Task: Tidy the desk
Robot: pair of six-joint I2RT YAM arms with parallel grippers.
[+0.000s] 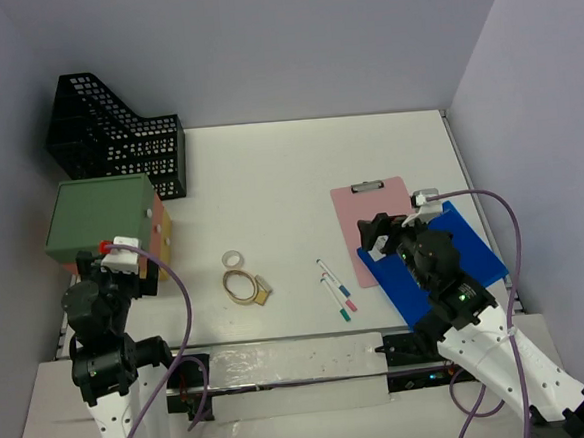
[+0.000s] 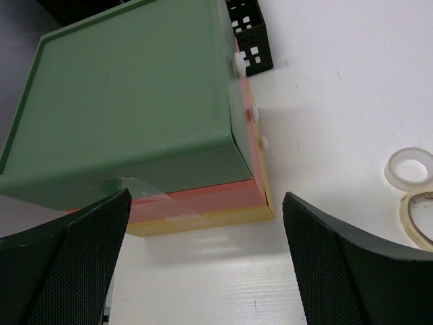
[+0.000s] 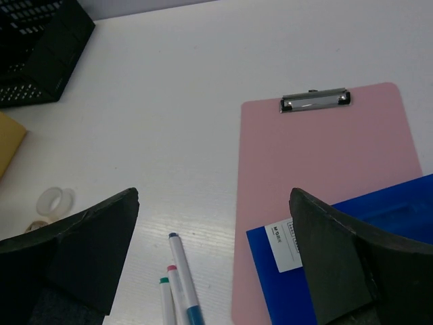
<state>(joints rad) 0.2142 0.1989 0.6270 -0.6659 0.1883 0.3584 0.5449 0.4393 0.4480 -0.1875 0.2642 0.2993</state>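
Nothing is held: both pairs of jaws are spread wide. Tidying is judged barely begun; next, the pens [image 1: 337, 286] should be pinched and lifted off the bench [image 1: 269, 180]

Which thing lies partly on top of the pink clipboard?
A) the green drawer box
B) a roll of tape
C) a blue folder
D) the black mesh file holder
C: the blue folder overlaps the near right corner of the pink clipboard, hiding that part of the board.
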